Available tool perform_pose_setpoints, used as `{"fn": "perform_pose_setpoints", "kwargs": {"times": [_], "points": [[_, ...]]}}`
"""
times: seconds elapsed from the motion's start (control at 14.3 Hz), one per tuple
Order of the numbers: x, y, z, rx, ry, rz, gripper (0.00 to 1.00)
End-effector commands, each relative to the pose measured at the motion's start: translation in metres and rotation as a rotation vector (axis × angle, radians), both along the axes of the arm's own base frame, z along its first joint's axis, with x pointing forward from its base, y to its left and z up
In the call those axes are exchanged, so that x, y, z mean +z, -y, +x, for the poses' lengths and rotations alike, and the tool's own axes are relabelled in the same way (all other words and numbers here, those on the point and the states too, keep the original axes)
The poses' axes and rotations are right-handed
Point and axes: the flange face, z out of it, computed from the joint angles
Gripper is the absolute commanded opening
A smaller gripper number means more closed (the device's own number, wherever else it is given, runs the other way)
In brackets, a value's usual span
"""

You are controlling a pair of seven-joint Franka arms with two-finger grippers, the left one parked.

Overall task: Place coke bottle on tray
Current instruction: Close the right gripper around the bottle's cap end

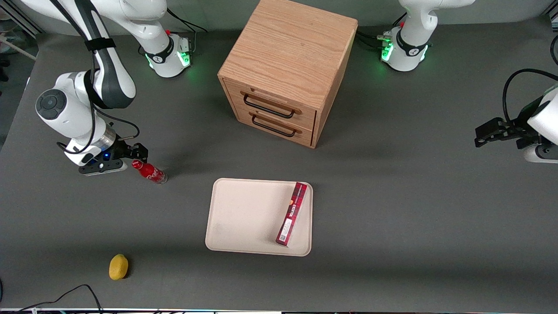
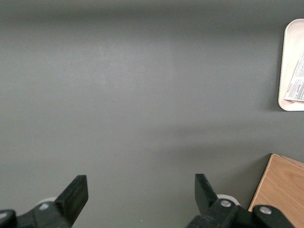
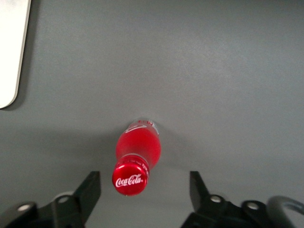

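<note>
Nearest the front camera lies a yellow lemon on the grey worktop, toward the working arm's end and well apart from everything the task concerns. Farther back, the coke bottle stands upright on the worktop, well apart from the tray. The right arm's hand hovers just beside and above the bottle's cap; in the right wrist view its fingers stand apart on either side of the red cap, with the coke bottle between them and not yet touched. That spread, centred over the cap, reads as a lineup for a grasp from above, so the job looks to be at its start. The cream-beige tray lies flat in the middle of the worktop, in front of the wooden drawer cabinet, whose two drawers appear closed. It already holds a long dark-red box, lying along the edge toward the parked arm's end. The rest of the tray floor is bare, which leaves ample room for the bottle on the side toward the working arm.
</note>
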Motion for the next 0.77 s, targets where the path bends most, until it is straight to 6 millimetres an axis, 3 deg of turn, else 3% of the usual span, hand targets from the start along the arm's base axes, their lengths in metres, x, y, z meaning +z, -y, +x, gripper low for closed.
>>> {"fn": "perform_pose_setpoints", "kwargs": {"times": [0.0,0.07,0.28,0.42,0.49,0.7], "points": [[-0.004,-0.001,-0.002,0.005,0.021,-0.007,0.17],[-0.004,-0.003,-0.002,0.004,0.021,-0.006,0.00],[-0.002,-0.007,-0.001,-0.007,0.023,-0.004,0.00],[0.012,-0.016,0.001,-0.004,0.040,-0.005,0.00],[0.030,-0.016,0.003,-0.005,0.030,-0.011,0.00],[0.118,-0.014,0.026,-0.001,-0.116,-0.031,0.00]]}}
